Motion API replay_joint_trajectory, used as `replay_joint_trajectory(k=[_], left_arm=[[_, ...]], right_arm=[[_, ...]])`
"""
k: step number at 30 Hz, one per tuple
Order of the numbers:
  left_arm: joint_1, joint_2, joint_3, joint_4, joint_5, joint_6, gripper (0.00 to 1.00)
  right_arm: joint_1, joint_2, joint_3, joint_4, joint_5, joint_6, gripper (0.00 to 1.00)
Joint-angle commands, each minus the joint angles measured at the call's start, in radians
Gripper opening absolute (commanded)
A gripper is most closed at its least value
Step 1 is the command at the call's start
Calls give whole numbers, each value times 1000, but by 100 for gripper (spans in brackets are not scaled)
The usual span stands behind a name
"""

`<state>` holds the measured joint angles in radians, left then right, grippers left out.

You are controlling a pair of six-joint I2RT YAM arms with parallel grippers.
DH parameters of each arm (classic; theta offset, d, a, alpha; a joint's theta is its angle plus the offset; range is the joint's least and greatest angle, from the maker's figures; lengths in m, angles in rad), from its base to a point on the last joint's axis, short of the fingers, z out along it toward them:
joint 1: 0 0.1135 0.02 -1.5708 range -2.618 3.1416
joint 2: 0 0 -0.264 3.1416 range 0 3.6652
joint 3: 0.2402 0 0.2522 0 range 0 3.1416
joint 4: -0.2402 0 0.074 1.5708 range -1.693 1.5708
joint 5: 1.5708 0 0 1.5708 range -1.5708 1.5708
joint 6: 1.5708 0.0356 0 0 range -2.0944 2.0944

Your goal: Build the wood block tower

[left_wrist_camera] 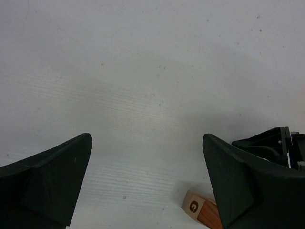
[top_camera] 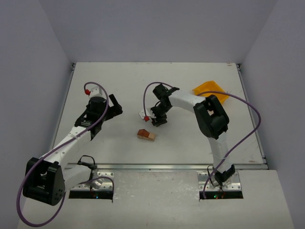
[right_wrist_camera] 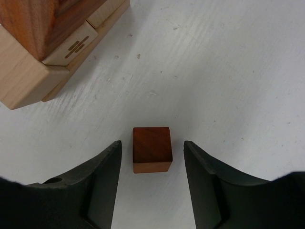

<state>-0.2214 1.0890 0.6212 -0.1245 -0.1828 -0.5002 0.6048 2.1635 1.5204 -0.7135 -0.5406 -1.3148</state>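
A small block tower (top_camera: pixel 146 135) is seen on the white counter (top_camera: pixel 190 143), about midway between the left and right edges and closer to the near edge than either hand. It is made up of pale tan and reddish-brown pieces. In the left wrist view one pale end of it is marked with a G.

Just beyond the tower, the right hand (top_camera: pixel 158 121) is pointed down at the counter. Its fingers (right_wrist_camera: pixel 102 176) are held moderately apart, and a single reddish-brown cube (right_wrist_camera: pixel 151 149) is seen standing on the counter between them. A narrow strip of counter shows on each side of the cube, so it is straddled but not touched or gripped. The tower is seen close by at the upper left of that view.

Nearer the left edge, the left hand (left_wrist_camera: pixel 146 138) is spread wide. Nothing is held in it and mostly bare counter is seen between its fingers.

A yellow bin (top_camera: pixel 209 88) is seen toward the far right corner, partly covered by the right arm.
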Motion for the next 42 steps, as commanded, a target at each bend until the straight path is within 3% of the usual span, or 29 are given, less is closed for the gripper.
replay_joint_trajectory(k=[1, 6, 17, 25, 30, 34, 42], left_arm=[[-1, 2, 42, 34, 8, 14, 100], [-1, 2, 41, 35, 11, 13, 100], [-1, 8, 41, 42, 20, 15, 100], [-1, 9, 41, 43, 25, 14, 100], [-1, 8, 40, 43, 26, 15, 100], [-1, 7, 42, 43, 28, 15, 100], [-1, -12, 37, 42, 51, 15, 100]], right_arm=[[5, -35, -9, 16, 11, -1, 55], [5, -52, -16, 16, 1, 0, 46], [4, -77, -26, 11, 13, 12, 46], [6, -84, -26, 6, 2, 26, 23], [6, -98, -9, 19, -3, 70, 16], [6, -137, 10, 86, 47, 237, 13], [15, -260, 18, 170, 321, 796, 14]])
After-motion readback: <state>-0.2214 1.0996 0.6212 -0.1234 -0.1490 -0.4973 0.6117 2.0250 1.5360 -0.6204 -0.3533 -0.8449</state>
